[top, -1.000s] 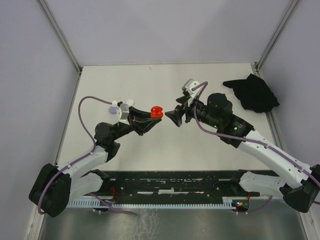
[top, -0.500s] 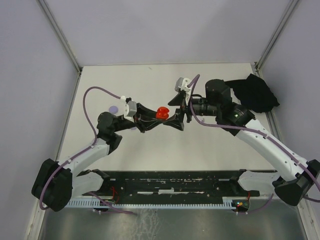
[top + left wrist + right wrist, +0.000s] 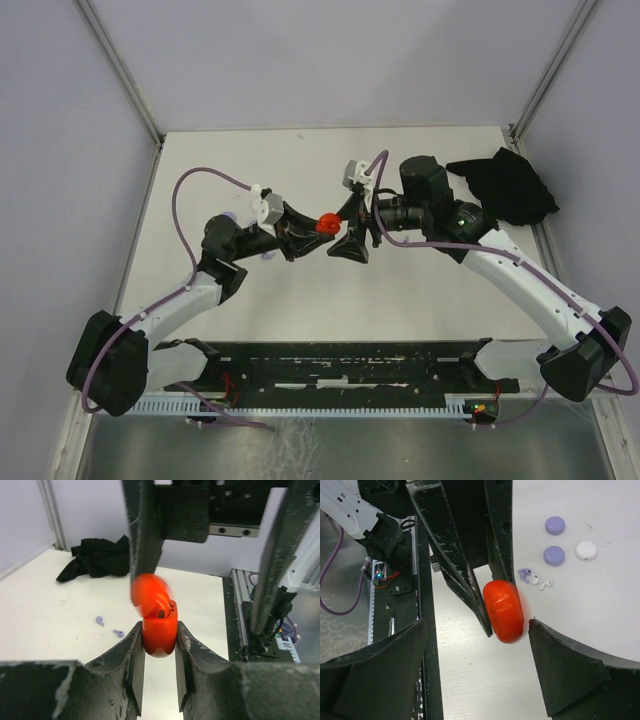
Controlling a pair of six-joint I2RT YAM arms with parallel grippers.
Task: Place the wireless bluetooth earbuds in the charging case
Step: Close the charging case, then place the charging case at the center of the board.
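loose parts: lilac earbud [image 3: 525,573] and white earbud [image 3: 546,584] lie just beside each other on the left side of the table [image 3: 300,160]. Two lilac discs [image 3: 553,555] and a white disc [image 3: 585,550] sit near them. The left arm mostly hides the lot in the top view.
left gripper [image 3: 318,226]: narrow, clamped on the lower half of the red case [image 3: 160,635], held up off the table mid-scene.
case: upright in the jaws, lid [image 3: 149,594] hinged open and blurred. Something dark sits in the well; can't tell if it's a bud or a bare socket.
right gripper [image 3: 345,228]: wide, holding nothing, just right of the case, jaws facing it, one fingertip touching the open lid.
far right: black cloth [image 3: 505,185], well apart, not in play.
step (my read): either the lid gets pushed shut or the right arm goes for another bud. The frames don't settle which.
doing it well: hold the case still, mouth toward the right arm. If fetching, pinch the bud by its stem so it drops straight into the socket. If closing, press the lid's outer face lightly; the case is gripped by its sides only and could twist out.
risk: wide right fingers clipping the lid on approach.
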